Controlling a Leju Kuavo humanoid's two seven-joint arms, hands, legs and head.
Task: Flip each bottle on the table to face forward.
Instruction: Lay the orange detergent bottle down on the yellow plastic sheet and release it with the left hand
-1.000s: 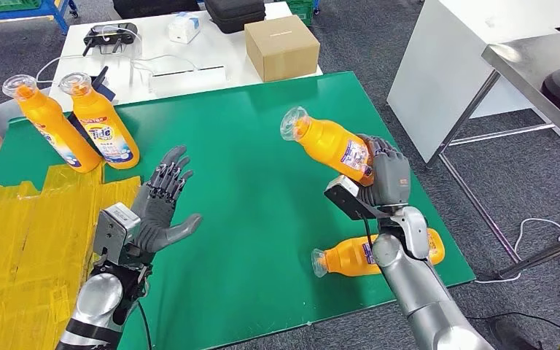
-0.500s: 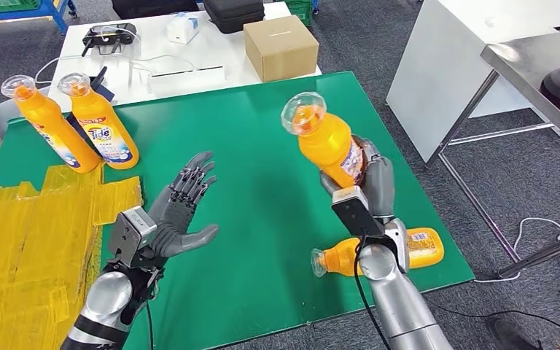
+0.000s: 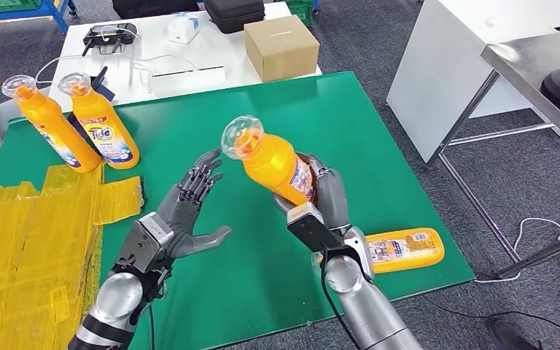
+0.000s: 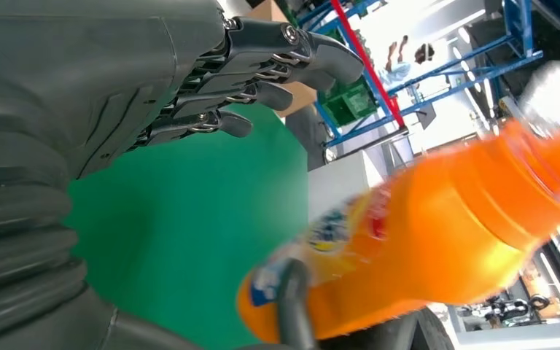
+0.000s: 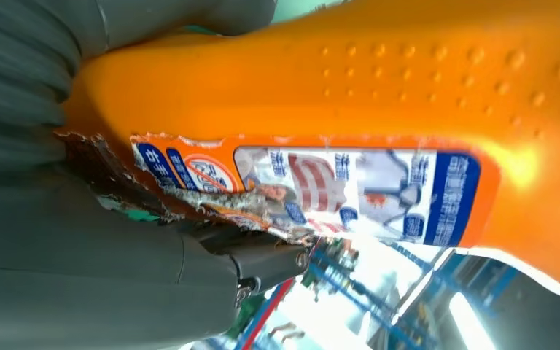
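Right robot hand (image 3: 326, 195) grips an orange detergent bottle (image 3: 273, 162) around its lower body, held in the air above the middle of the green bench (image 3: 262, 109). The bottle is tilted, its clear cap (image 3: 242, 137) up and leaning toward the robot's left. In the right wrist view the fingers (image 5: 248, 262) wrap the bottle (image 5: 379, 109) just below a torn-edged label (image 5: 313, 189) with blue and white print.

Left robot hand (image 3: 186, 211) is empty, fingers spread, palm turned toward the held bottle, raised over the bench and apart from it. In the left wrist view its dark fingers (image 4: 262, 73) are extended and separated, with the bottle (image 4: 423, 240) near them, blurred.

A second orange bottle (image 3: 401, 249) lies on its side at the near right edge of the bench, label up, partly hidden behind the right forearm.

Two more orange bottles stand upright at the far left corner, just beside each other: the outer one (image 3: 51, 127) with its label partly showing, the inner one (image 3: 102, 131) showing a blue and white label.

Yellow tape sheeting (image 3: 29, 240) covers the near left of the bench. A white table (image 3: 153, 51) beyond carries a cardboard box (image 3: 281, 47).
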